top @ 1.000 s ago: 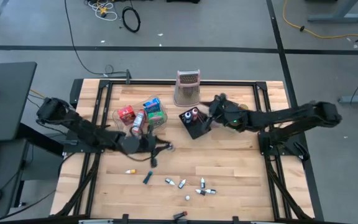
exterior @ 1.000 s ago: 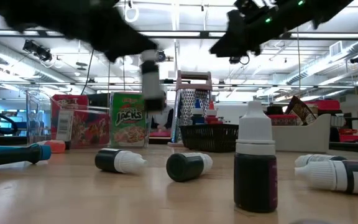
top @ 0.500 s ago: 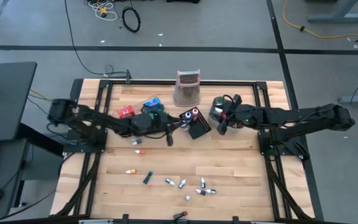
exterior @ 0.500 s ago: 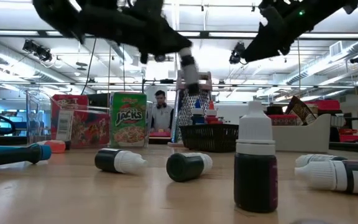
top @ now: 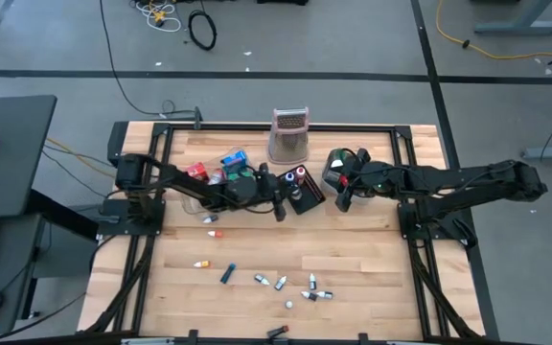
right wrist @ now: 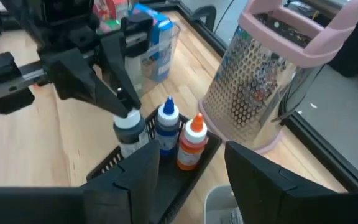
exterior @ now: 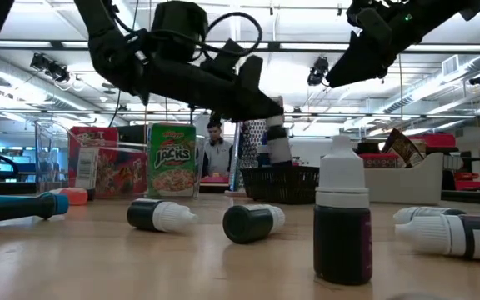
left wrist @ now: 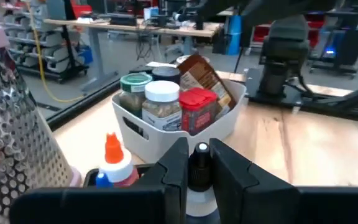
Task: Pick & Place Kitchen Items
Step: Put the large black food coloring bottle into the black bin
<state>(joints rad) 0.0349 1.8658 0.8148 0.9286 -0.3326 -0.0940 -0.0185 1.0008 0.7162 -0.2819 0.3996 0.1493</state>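
My left gripper (top: 278, 202) is shut on a small vial (exterior: 277, 143) and hovers over the near left part of the black mesh basket (top: 302, 195). A blue-capped bottle (right wrist: 166, 126) and an orange-capped bottle (right wrist: 192, 142) stand upright in that basket. My right gripper (top: 340, 196) is open, in the air by the near side of the grey bin (top: 330, 163), which holds jars and a packet. Several more vials (top: 290, 285) lie on the near table. Red, blue and green packets stand in the clear tray (top: 220, 172). My left gripper pinches the vial between its two fingers (left wrist: 174, 167), which clasp the sides of its dark cap (left wrist: 199, 169). The fingers come slanting down from the table's left. The vial is lifted clear and stays roughly upright just above the basket.
A tall metal grater with a pink handle (top: 289, 134) stands at the far edge behind the basket. An orange-capped vial (top: 213, 218) and a blue pen-like stick (top: 227, 274) lie left of centre. Bare wood shows on the near right.
My left gripper has carried the vial from the middle of the table toward the right and far side, up to the basket, still shut on it. My right gripper has drawn back from over the basket toward the right, near the grey bin, and then stayed there.
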